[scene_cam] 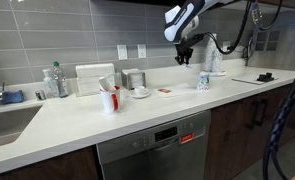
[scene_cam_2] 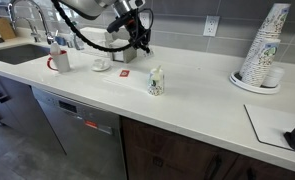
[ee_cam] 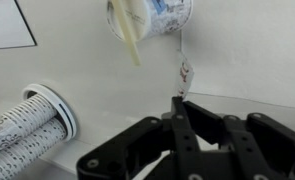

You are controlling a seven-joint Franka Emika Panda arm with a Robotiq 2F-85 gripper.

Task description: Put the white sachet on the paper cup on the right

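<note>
Carries, near the middle of the white worktop (scene_cam_2: 202, 100), a patterned paper cup (scene_cam_2: 156, 82) standing upright. Toward the sink end lie a small red packet (scene_cam_2: 124, 73), a saucer with a cup (scene_cam_2: 101, 65) and a red-and-white mug (scene_cam_2: 59, 62). At the opposite end, stacked paper cups (scene_cam_2: 262, 50) by the back edge, and a flat white board (scene_cam_2: 272, 122) at the front corner.

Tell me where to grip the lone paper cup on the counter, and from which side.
Grip the side wall of the paper cup at mid-height, coming level from the side. It stands upright, and a wooden stick leans out over its rim, so a grasp from above would likely hit the stick.
</note>
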